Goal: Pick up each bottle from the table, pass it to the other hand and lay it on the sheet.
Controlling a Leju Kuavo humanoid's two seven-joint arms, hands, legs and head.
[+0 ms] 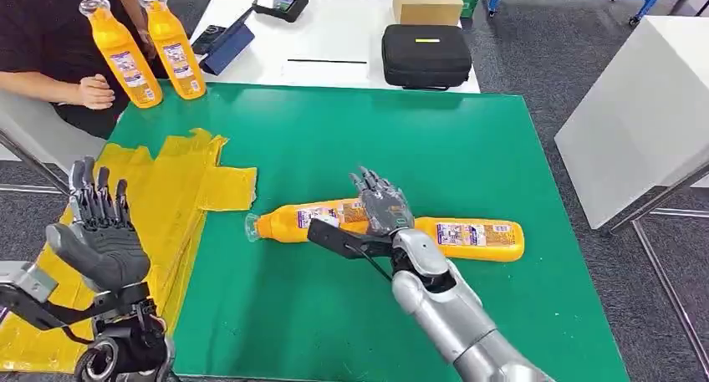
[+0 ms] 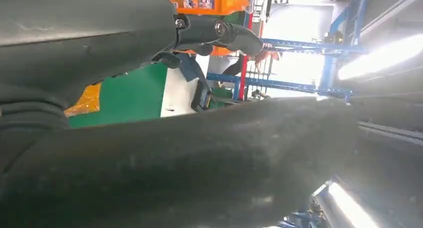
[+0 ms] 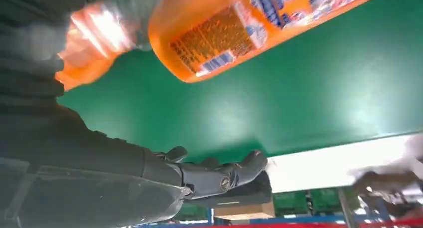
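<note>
Two orange bottles lie end to end on the green mat (image 1: 468, 148): one with its clear cap toward the yellow sheet (image 1: 288, 221), the other to its right (image 1: 476, 238). My right hand (image 1: 380, 202) hovers over the spot where they meet, fingers spread and gripping nothing. In the right wrist view a labelled bottle (image 3: 224, 33) lies just beyond the extended fingers (image 3: 219, 174). My left hand (image 1: 100, 236) is raised over the crumpled yellow sheet (image 1: 159, 190), fingers straight up and empty. Two more orange bottles (image 1: 125, 56) (image 1: 175, 46) stand upright at the mat's far left corner.
A person sits at the far left, one hand (image 1: 94, 91) beside the upright bottles. Behind the mat a white table holds a black case (image 1: 426, 54), a cardboard box (image 1: 428, 1) and a dark device (image 1: 224, 46). A white tabletop (image 1: 644, 106) stands to the right.
</note>
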